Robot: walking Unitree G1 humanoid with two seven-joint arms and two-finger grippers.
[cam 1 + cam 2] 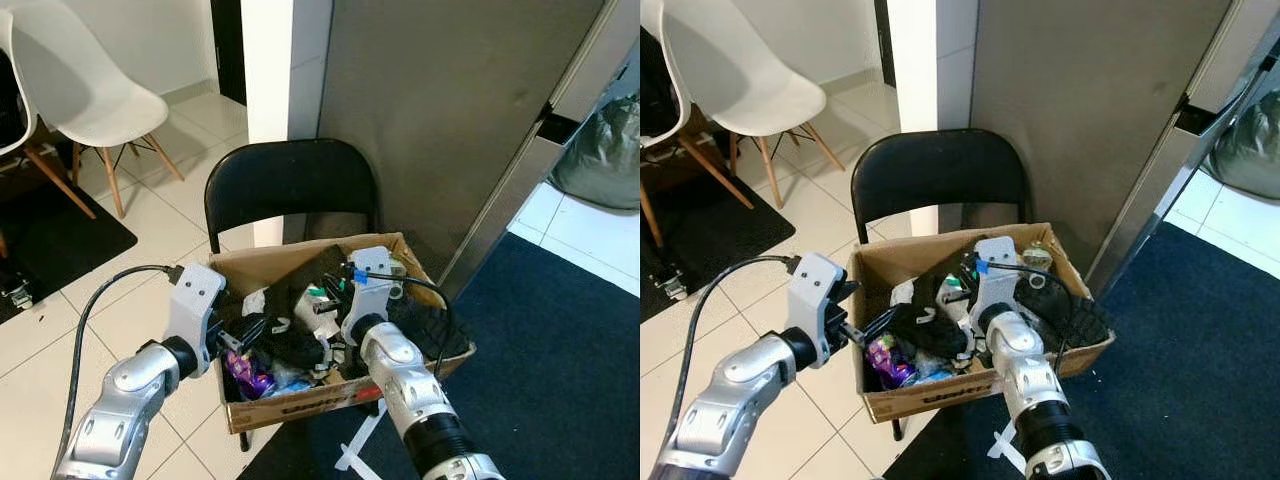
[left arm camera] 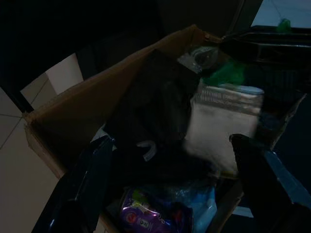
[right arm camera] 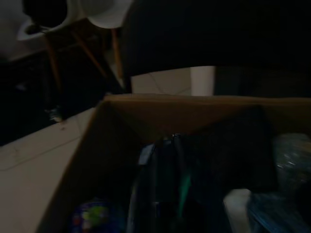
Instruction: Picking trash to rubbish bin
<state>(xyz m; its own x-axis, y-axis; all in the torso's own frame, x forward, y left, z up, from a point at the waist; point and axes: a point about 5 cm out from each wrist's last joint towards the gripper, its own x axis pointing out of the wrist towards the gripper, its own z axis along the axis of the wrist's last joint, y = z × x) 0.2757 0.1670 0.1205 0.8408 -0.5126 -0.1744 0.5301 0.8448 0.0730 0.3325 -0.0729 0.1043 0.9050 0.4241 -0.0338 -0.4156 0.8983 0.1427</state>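
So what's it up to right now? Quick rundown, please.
Both grippers, left and right, over the box on the chair. Left open. Box full of trash. Nothing blocking.

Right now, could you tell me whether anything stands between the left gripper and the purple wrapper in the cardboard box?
Nothing visible does. The left gripper hovers open over the cardboard box, and the purple wrapper lies exposed just below it, beside the black cloth.
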